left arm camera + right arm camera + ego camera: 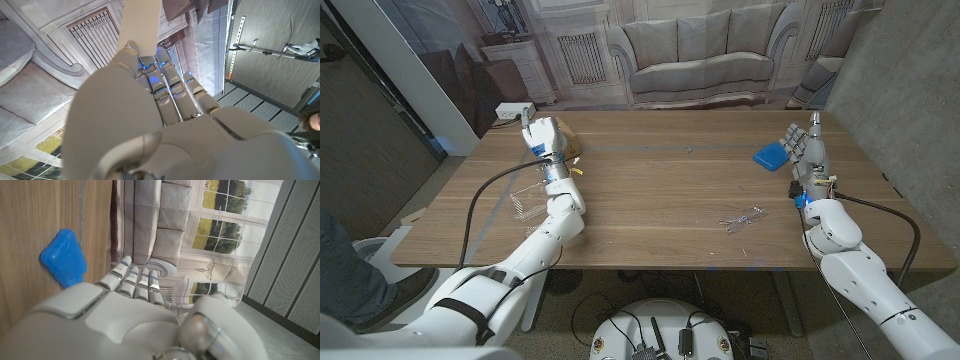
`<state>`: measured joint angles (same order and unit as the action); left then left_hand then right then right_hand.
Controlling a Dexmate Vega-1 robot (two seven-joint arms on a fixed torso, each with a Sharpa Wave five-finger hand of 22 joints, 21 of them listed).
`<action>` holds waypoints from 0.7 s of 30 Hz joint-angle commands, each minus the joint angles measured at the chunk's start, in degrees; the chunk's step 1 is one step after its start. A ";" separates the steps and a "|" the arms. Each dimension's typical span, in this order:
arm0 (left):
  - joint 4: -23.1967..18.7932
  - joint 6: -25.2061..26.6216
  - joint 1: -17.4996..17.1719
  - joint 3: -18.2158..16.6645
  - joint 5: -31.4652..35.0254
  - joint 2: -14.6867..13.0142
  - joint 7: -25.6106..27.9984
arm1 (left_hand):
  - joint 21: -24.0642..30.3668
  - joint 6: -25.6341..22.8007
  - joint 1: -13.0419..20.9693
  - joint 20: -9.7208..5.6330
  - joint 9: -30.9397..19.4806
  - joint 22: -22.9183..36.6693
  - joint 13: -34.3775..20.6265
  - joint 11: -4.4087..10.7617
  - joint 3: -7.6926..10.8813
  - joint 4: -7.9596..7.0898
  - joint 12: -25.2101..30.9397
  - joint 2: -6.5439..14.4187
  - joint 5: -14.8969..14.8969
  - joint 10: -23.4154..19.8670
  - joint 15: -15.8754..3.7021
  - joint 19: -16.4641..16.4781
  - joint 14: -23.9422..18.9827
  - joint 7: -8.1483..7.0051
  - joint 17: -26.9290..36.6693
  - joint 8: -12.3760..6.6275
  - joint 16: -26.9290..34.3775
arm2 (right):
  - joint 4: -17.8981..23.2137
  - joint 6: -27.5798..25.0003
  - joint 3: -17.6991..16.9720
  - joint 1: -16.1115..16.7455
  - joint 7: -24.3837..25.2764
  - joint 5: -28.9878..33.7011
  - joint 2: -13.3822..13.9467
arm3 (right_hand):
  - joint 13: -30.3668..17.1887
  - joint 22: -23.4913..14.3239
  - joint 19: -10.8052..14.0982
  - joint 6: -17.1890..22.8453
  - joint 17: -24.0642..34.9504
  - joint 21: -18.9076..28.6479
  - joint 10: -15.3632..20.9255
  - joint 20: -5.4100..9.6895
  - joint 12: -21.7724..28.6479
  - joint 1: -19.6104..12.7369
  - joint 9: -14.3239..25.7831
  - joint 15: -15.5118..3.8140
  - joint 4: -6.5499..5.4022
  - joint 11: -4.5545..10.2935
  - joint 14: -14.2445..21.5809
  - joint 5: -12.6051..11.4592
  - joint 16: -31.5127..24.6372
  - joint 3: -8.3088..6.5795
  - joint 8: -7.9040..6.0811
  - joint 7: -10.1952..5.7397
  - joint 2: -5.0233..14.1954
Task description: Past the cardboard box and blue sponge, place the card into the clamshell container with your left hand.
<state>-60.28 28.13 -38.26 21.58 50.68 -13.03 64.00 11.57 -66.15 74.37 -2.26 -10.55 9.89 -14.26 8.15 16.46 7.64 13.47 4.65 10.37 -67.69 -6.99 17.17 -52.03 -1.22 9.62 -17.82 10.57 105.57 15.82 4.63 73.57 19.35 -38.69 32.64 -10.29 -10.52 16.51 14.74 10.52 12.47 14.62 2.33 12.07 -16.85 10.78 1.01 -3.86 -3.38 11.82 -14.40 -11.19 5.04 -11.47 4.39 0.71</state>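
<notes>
The left hand (543,133) is raised over the table's 10 o'clock corner, and in the left wrist view (150,115) its fingers (172,87) reach up along a pale card (142,30). The card stands straight out past the fingertips and looks pinched against the thumb, so the hand is grasping it. In the head view the card cannot be picked out against the white hand. Just at the hand's 3 o'clock side, partly hidden by it, sits the brown cardboard box (571,133). Nearer the robot, at about 9 o'clock on the wooden table (660,190), lies the clear clamshell container (525,203), with the left forearm passing just beside it. The card is held in the air, well apart from the container. Across the table, at about 3 o'clock, the right hand (804,148) stands on its edge with the palm upright and the fingers (135,277) straight, holding nothing. The blue sponge (771,156) lies just beside it towards the table's middle, and it shows again in the right wrist view (64,257) on the wood, apart from the fingertips. A small tangle of clear, wiry material (742,218) lies near the front edge at about 5 o'clock. A person's leg in jeans (342,262) shows at the head view's lower left edge.
</notes>
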 commanded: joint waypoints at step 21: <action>-28.36 18.99 -3.83 13.56 -14.99 -15.75 -7.95 | 0.08 -0.19 0.02 -4.19 -0.30 0.03 -0.86 -0.22 0.96 -0.20 -0.12 -0.03 -0.12 0.10 -3.96 1.46 -1.01 0.14 0.15 0.43 -0.02 | 3.02 -2.23 -3.74 3.50 1.41 -0.32 1.05 | -0.29 -0.13 0.45 0.46 0.21 -0.26 0.26 0.15 0.00 -0.15 0.13 0.30 0.01 -0.10 0.37 0.11 0.34 0.45 0.18 -0.17 0.44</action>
<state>-78.66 39.58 -40.12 32.60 39.02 -24.25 60.52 11.57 -66.14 74.36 -2.36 -10.54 9.89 -14.79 8.15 16.85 7.57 13.47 4.65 10.37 -67.69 -7.17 18.11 -52.48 -1.23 9.62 -17.38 10.58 107.90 14.34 2.33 75.79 20.67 -38.51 33.30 -10.29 -10.52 16.51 14.74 10.52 12.48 14.62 2.33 12.06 -16.86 10.78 1.01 -3.86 -3.37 11.82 -14.40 -11.19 5.04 -11.47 4.39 0.71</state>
